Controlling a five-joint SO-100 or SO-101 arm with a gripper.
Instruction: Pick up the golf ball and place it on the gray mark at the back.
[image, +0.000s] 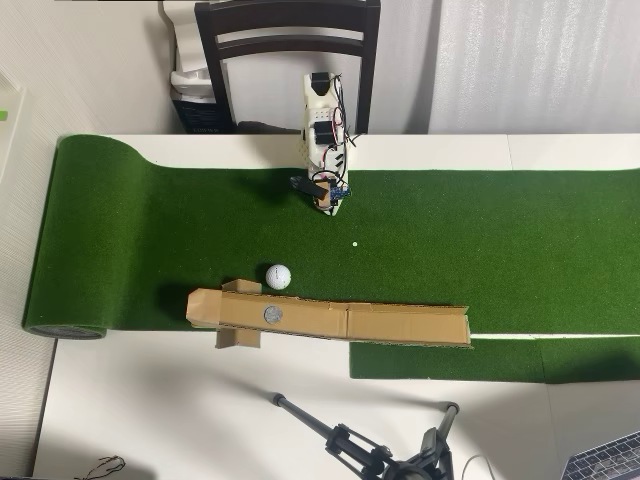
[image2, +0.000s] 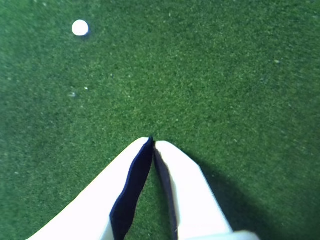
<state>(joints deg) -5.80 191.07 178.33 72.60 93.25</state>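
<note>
In the overhead view the white golf ball (image: 278, 276) rests on the green turf, just beside the long cardboard piece (image: 400, 322). The round gray mark (image: 273, 314) sits on that cardboard, right past the ball. My gripper (image: 329, 209) hovers over the turf near the arm's base, well short of the ball and a little to its right. In the wrist view my gripper (image2: 152, 140) is shut, its white fingers (image2: 185, 185) meeting at the tips with nothing between them. Neither the ball nor the mark shows there.
A tiny white dot (image: 354, 243) lies on the turf (image: 500, 230) between gripper and cardboard; it shows at the wrist view's upper left (image2: 80, 27). A dark chair (image: 288, 40) stands behind the arm. A tripod (image: 370, 450) lies on the white table below the cardboard.
</note>
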